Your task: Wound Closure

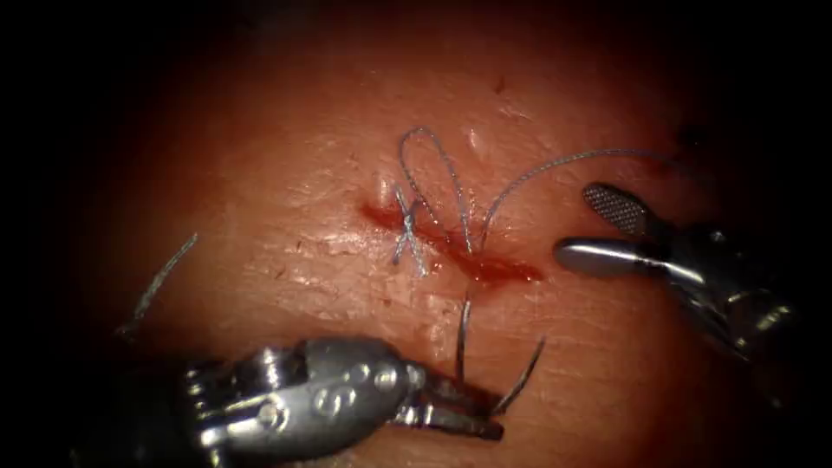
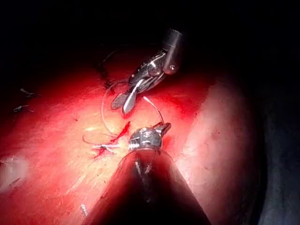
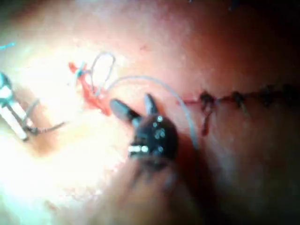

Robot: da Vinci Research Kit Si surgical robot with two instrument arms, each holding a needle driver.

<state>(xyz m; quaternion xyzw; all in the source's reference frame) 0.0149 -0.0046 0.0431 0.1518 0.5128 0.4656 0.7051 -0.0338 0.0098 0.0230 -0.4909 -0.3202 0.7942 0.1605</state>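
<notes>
Two tools, one needle, one thread, one open cut with one finished knot, and a stitched line with several dark knots to the right are in sight.

The left tool (image 1: 472,422) comes in along the tissue's near edge, its metal wrist rounded and studded with rivets. Its jaws are clenched on the needle (image 1: 520,384), gripping it at the lower end of its curve. The needle is a thin, dark steel arc that rises up and to the right from the jaws, its free tip in the air above the tissue (image 1: 286,286), not in it, just in front of the cut (image 1: 455,247).

The right tool (image 1: 598,232) sits to the right of the cut with its jaws spread wide, grasping nothing. One jaw shows a cross-hatched gripping face; the other is smooth and polished. In the right wrist view the same tool (image 3: 136,107) shows its two dark jaws parted beside the cut.

The cut is a short slanted slit, wet with red fluid (image 1: 503,270). The knot (image 1: 407,227), pale and twisted, crosses its left end. The thread (image 1: 537,169), fine and grey, makes one loop behind the cut, dips into it near the middle, and sweeps in a long arc toward the right tool. A strand also runs from the cut's near side down to the left tool.

The tissue is pale pink, glossy and faintly wrinkled. A loose thread end (image 1: 160,282) lies towards its left edge.
</notes>
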